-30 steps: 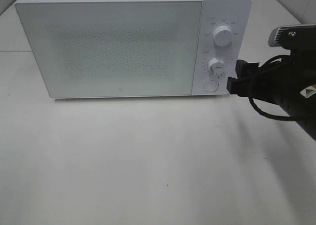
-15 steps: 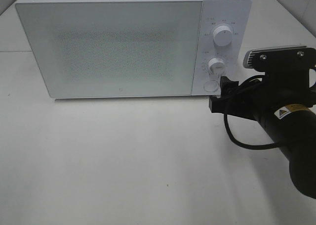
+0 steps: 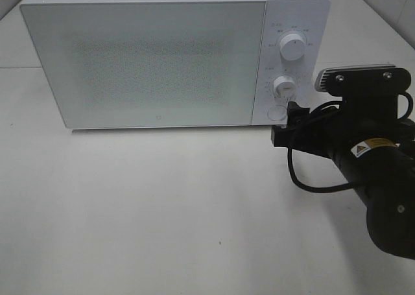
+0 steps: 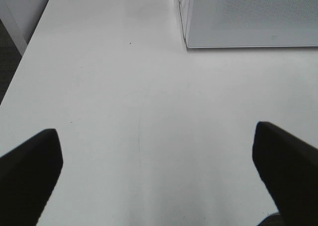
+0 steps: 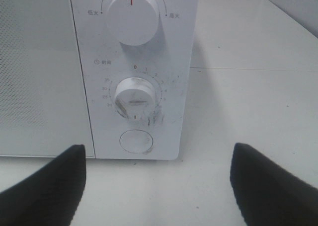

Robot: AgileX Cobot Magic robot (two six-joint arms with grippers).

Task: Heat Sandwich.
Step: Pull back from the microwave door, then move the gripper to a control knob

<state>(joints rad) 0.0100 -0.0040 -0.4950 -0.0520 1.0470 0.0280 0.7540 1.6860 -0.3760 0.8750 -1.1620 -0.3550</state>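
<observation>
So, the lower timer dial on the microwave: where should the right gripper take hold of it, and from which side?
Probably by its round rim, a finger on each side, coming straight at the microwave's front. The timer dial is a short round knob standing out from the upright panel. The open right gripper faces that panel, aimed a little below it.
</observation>
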